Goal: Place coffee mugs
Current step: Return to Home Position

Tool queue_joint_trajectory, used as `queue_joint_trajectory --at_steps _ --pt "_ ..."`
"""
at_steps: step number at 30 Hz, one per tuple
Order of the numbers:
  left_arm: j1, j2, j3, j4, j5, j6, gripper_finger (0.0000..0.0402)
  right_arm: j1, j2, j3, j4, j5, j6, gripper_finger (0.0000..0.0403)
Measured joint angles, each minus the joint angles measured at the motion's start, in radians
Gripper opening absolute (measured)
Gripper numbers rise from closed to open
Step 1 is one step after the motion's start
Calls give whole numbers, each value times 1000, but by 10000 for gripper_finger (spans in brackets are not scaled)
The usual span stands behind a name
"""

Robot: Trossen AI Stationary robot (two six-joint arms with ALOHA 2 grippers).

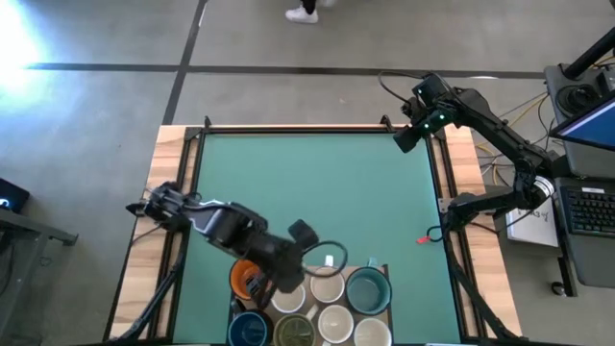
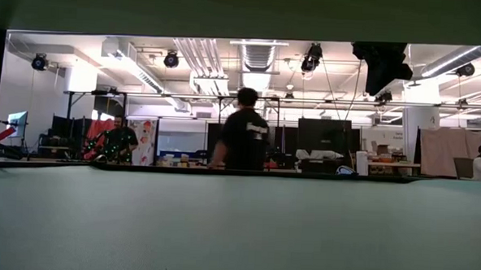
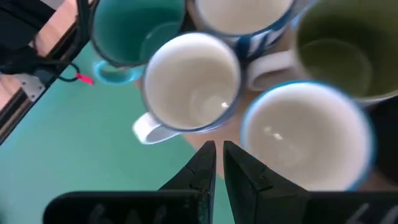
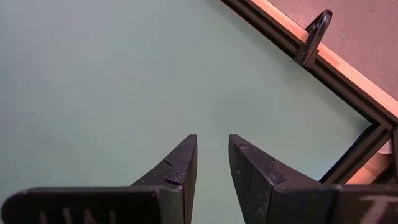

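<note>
Eight mugs stand upright in a tight cluster at the table's near edge: orange (image 1: 244, 279), dark blue (image 1: 248, 331), olive-green inside (image 1: 293, 333), teal (image 1: 367, 289) and several white ones (image 1: 327, 286). My left gripper (image 1: 284, 273) hovers over the cluster's left part. In the left wrist view its fingers are nearly together (image 3: 219, 149), above the gap between two white mugs (image 3: 191, 81) (image 3: 305, 134), beside the teal mug (image 3: 127, 31) and the olive mug (image 3: 345, 50). My right gripper (image 4: 212, 142) is open over bare mat at the far right corner (image 1: 407, 137).
The mugs rest on a tan board (image 3: 205, 132) on the green mat (image 1: 317, 192). A black frame rail (image 4: 323, 68) borders the mat. A small red clip (image 1: 421, 239) lies by the right rail. People stand in the room beyond (image 2: 244, 139).
</note>
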Motion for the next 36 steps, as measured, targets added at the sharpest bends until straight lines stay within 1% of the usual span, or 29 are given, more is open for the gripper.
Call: queue_joint_trajectory --at_steps 4,8,14,16,20,26,28,32,36 --pt "-52 -11 0 -17 4 -47 13 0 0 0 0 0 0 82" --pt "-107 -9 0 -21 4 -59 13 0 0 0 0 0 0 82" --pt "-174 -9 0 36 6 -64 13 0 0 0 0 0 0 82" --pt "-183 -6 0 66 16 -96 13 0 0 0 0 0 0 82" --pt "-193 9 0 107 65 -147 10 0 0 0 0 0 0 82" --pt "-202 21 0 171 73 -205 1 0 0 0 0 0 0 82" --pt "-201 25 0 194 55 -227 1 0 0 0 0 0 0 82" --pt "-201 24 0 218 -46 -275 4 0 0 0 0 0 0 82" --pt "-201 10 0 212 -65 -275 6 0 0 0 0 0 0 82"
